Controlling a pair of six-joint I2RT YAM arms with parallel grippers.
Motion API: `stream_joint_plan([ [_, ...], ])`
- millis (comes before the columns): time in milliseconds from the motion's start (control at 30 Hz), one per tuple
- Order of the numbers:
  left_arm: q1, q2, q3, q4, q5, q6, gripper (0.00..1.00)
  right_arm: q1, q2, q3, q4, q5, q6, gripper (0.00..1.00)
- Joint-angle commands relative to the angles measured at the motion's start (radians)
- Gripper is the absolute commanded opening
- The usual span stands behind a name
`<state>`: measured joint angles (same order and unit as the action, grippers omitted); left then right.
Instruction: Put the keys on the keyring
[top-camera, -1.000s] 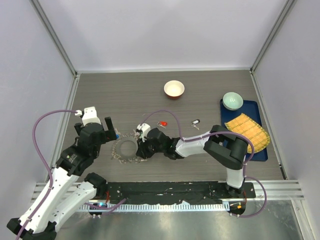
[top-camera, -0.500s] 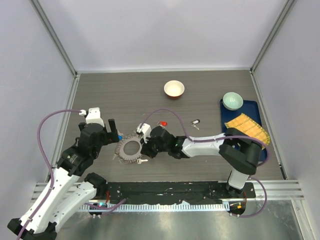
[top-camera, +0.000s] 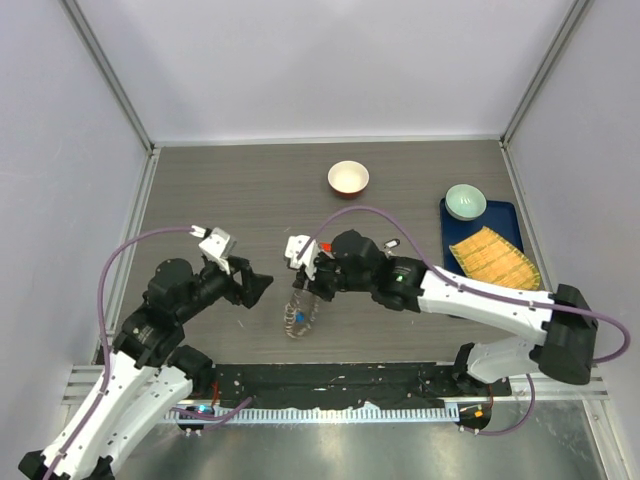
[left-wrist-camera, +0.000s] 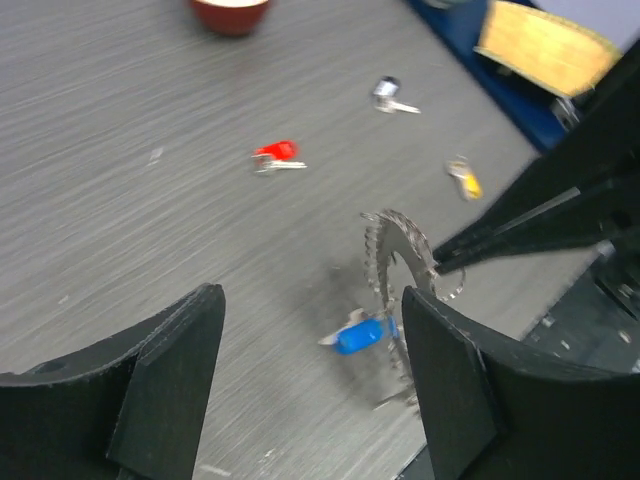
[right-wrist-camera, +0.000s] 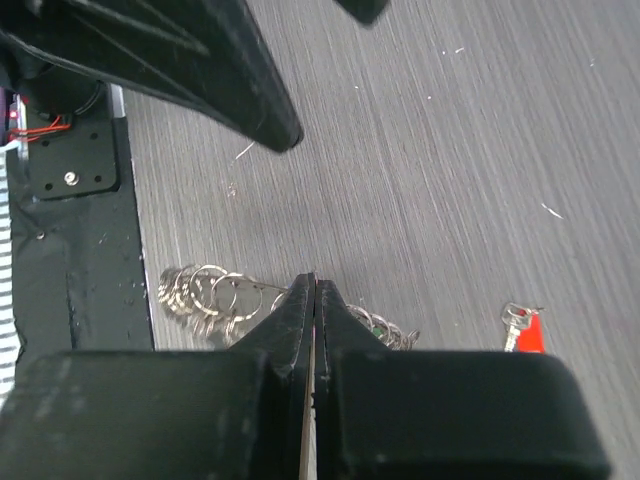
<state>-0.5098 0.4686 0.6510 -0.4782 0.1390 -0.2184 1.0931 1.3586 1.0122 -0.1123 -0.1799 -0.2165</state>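
right gripper (right-wrist-camera: 315, 295): pinched shut on keyring (top-camera: 300, 318), ring up on edge, lower rim maybe touching table (top-camera: 220, 190) | left gripper (left-wrist-camera: 310, 300): jaws wide, gripping nothing, just beside ring | blue key (left-wrist-camera: 358, 335) at ring's bottom | 3 loose beyond: red key (left-wrist-camera: 277, 155), yellow key (left-wrist-camera: 465, 182), black key (top-camera: 391, 243) | cream bowl (top-camera: 348, 178), green bowl (top-camera: 465, 201) on blue tray (top-camera: 500, 215), well apart

Top cam: high, from near edge, looking down on whole table (top-camera: 220, 190). Wrist cams: close, low, facing each other, both catching keyring (right-wrist-camera: 215, 295).

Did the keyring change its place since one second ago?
Yes. The keyring lay flat before; now it hangs on edge from the shut right gripper, shifted right, nearer to straight below the red-and-cream bowl in the top view.
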Motion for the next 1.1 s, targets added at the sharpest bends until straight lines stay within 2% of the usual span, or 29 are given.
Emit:
stream_joint_plan([
  [0,0.004,0.042,-0.008,0.197,0.382,0.086,0.73,0.007,-0.113,0.046,-0.063,-0.021,-0.089,0.01],
  [233,-0.006,0.200,0.038,0.242,0.593,0.128,0.68,0.005,-0.210,-0.006,-0.056,-0.010,-0.086,0.01],
  [433,-0.053,0.277,0.030,0.296,0.557,0.119,0.56,0.007,-0.214,-0.035,-0.041,0.003,-0.092,0.01],
  [533,-0.082,0.295,0.024,0.312,0.571,0.120,0.52,0.007,-0.210,-0.043,-0.030,-0.006,-0.090,0.01],
  [833,-0.093,0.335,0.015,0.313,0.605,0.178,0.47,0.004,-0.207,-0.044,-0.020,-0.030,-0.084,0.01],
  [1067,-0.098,0.295,-0.005,0.329,0.643,0.296,0.48,0.004,-0.217,-0.049,-0.007,-0.059,-0.070,0.01],
])
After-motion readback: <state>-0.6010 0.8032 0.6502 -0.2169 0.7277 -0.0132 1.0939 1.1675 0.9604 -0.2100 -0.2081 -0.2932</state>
